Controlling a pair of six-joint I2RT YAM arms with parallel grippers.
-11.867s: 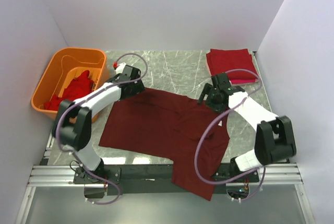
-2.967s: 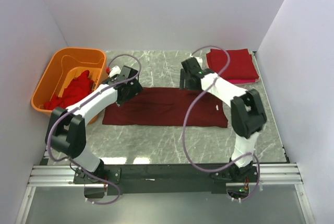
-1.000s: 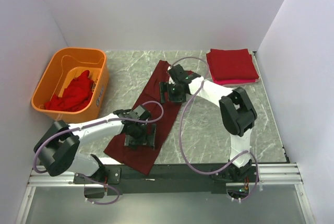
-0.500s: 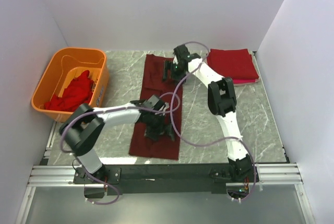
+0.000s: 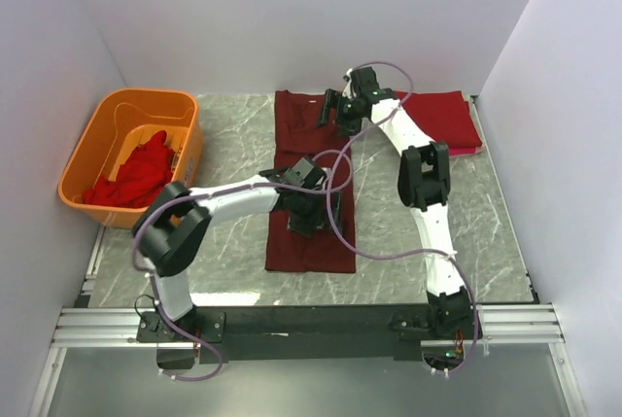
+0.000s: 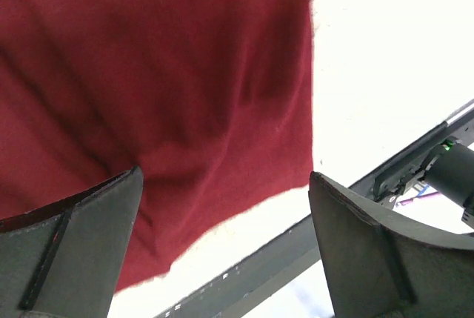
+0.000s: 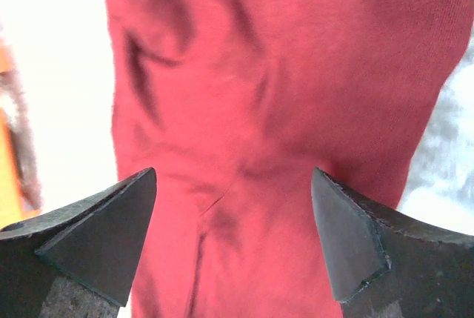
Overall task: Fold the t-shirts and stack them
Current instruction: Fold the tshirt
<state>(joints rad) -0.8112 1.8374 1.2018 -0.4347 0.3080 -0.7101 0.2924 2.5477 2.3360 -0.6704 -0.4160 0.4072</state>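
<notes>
1. Your maroon t-shirt [image 5: 307, 242] lies right of the orange tub [image 5: 124, 98], folded only to a long strip.
2. Left gripper [image 6: 224, 177] and right gripper [image 7: 233, 173] gape wide above it, empty.
3. Folded stack [image 5: 445, 118] sits farther right; red shirts [image 5: 136, 174] wait inside the tub.

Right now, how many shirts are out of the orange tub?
3: a long folded maroon shirt mid-table, and two stacked at the far right, a dark red shirt over a brighter red shirt. More may hide underneath.

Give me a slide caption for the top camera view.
Left claw and right claw open over a dark maroon cloth t-shirt folded into a long strip.
</notes>
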